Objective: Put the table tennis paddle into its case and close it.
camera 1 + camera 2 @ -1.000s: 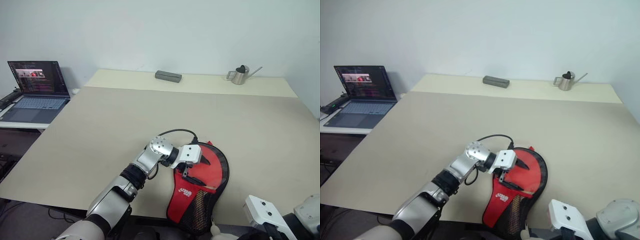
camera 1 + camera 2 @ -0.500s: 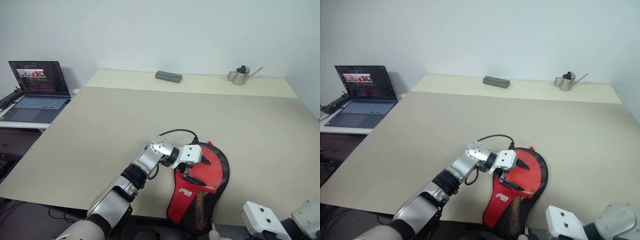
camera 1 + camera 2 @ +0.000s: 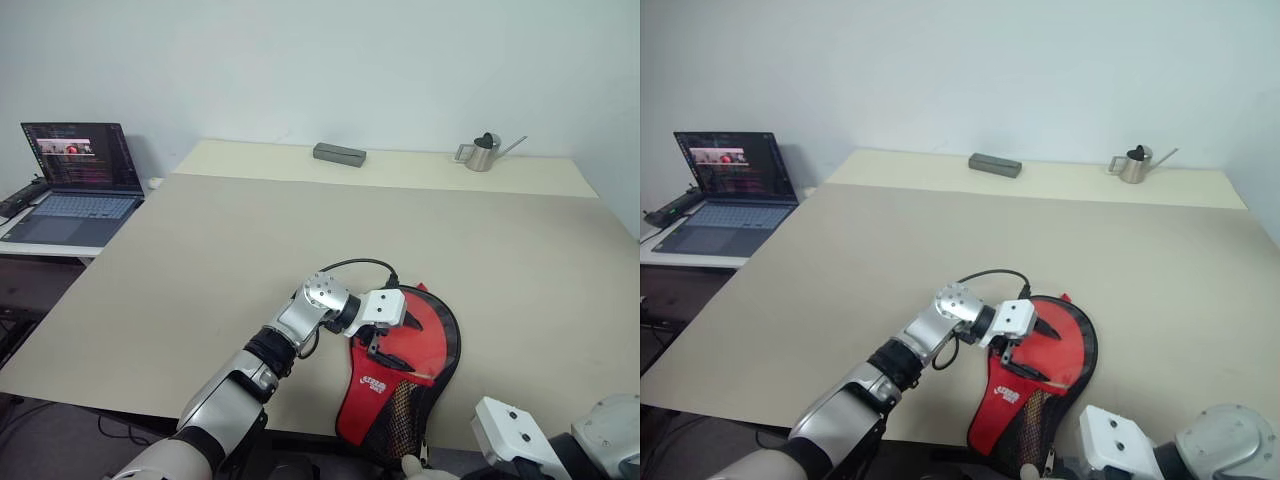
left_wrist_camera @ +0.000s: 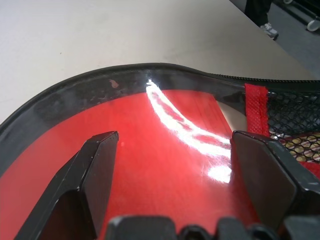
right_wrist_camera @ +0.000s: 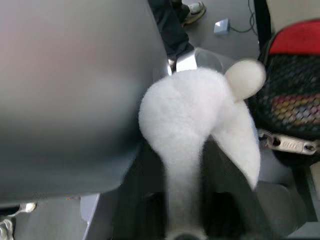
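We see broad bare bench (image 3: 250, 230) on the left and in the middle, where a pincer could pass. At the near right edge the case (image 3: 405, 385) lies under the left pincer (image 3: 385, 345). Far back stand a grey block (image 3: 339, 153) and a small metal can (image 3: 483, 152); a laptop (image 3: 72, 183) sits off the left side.

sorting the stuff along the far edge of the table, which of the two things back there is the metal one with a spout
The small watering can, at the far right. It is shiny, with a handle and a thin spout; the other is a flat dark grey block nearer the middle.
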